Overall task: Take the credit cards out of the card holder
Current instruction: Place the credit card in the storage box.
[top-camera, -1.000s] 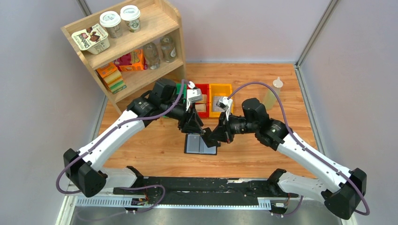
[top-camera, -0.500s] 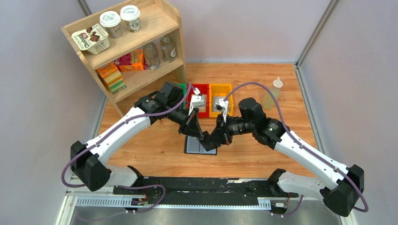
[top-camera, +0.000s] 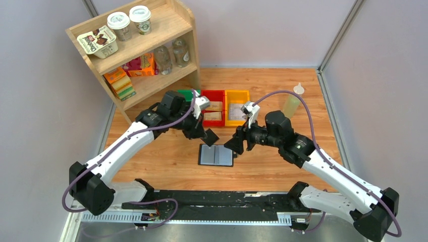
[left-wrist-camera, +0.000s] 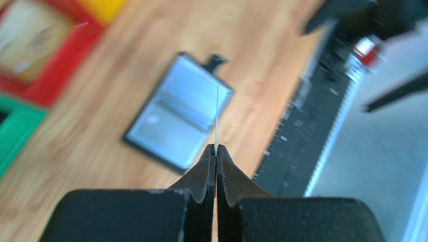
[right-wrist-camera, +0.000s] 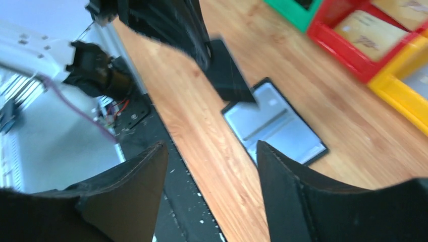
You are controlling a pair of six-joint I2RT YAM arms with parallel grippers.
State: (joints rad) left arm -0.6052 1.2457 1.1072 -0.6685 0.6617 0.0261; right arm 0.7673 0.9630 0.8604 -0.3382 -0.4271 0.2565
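On the wooden table (top-camera: 166,156), the card holder (top-camera: 217,155) lies open and flat, its grey-blue inner face up. Above its far-left corner, one dark credit card (top-camera: 211,136) hangs off the table, clenched by one edge in the left hand (left-wrist-camera: 216,150). The right hand (right-wrist-camera: 209,151) hovers at the holder's right edge, fingers spread, grasping nothing. Behind them stand a green bin (top-camera: 188,93), a red bin (top-camera: 213,92) and a yellow bin (top-camera: 237,92).

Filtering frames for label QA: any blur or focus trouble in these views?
Top external: sharp, evenly lit. Left wrist: left claw crisp, card holder and red tray smeared; credit card is edge-on, a thin line. Right wrist: whole frame soft, card's edges ghosted.
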